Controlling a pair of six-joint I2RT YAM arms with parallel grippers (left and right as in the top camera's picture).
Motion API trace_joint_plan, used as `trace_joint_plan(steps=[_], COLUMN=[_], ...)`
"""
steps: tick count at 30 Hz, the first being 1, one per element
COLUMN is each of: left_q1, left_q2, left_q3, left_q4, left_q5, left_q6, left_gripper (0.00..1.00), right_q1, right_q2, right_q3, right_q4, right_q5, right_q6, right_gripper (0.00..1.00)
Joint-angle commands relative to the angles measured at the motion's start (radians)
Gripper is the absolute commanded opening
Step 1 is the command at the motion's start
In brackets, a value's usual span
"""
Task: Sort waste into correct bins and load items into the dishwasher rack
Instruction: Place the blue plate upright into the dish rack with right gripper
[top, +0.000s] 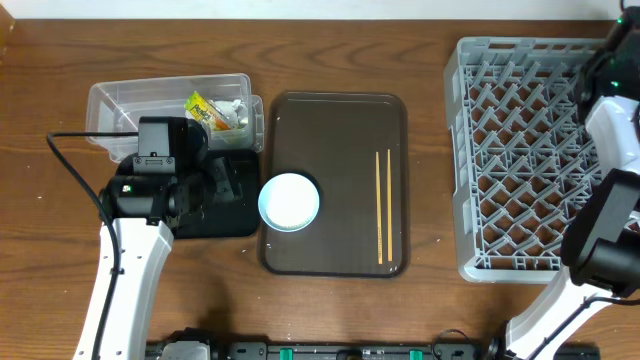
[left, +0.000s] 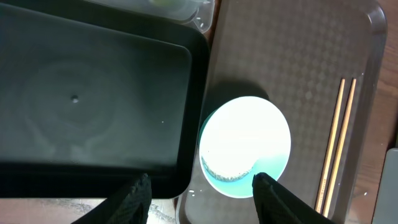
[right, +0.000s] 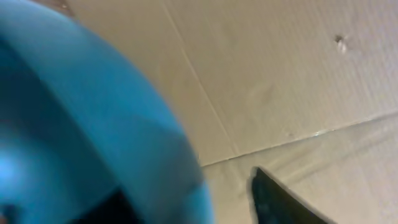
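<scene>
My left gripper (left: 199, 186) is open and empty. It hovers over the near corner of the black tray (left: 93, 93), beside the pale blue bowl (left: 245, 146). The bowl (top: 290, 200) sits on the brown serving tray and holds rice grains (left: 230, 174). Two chopsticks (top: 383, 205) lie on that tray too. The yellow-green wrapper (top: 205, 110) lies in the clear tub (top: 130, 100). The dark blue dish (right: 74, 124) fills the left of the right wrist view, blurred, against my right gripper's finger. My right gripper (right: 186, 199) has its fingers wide apart. The cups are out of view.
The grey dishwasher rack (top: 520, 160) stands at the right, with my right arm (top: 610, 90) over its far right side. The brown serving tray (top: 340, 130) lies in the middle. A few loose rice grains (left: 193, 191) lie on the tray's edge. Pale cardboard shows behind the right gripper.
</scene>
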Motion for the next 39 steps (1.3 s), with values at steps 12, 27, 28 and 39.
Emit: trace_joint_plan(steps=[12,27,28,39], left_q1=[0.003,0.003,0.003,0.003], left_q2=[0.001,0.001,0.001,0.001], left_q3=[-0.005,-0.005,-0.005,-0.005], left_q4=[0.000,0.000,0.000,-0.005], left_q5=[-0.013,-0.013,-0.013,-0.013], left_q6=[0.006,0.006,0.006,0.006], left_gripper=[0.56,0.56,0.56,0.56], right_q1=[0.014,0.034,0.039,0.214], right_q2=[-0.014,-0.267,-0.278,-0.301], right_q3=[-0.001,0.000,0.000,-0.001], right_q4=[-0.179,-0.409,-0.442,-0.713], right_q5=[0.011,-0.513,-0.577,-1.143], right_q6=[0.225,0.354,0.373,0.581], right_gripper=[0.93,0.99,0.99,0.94])
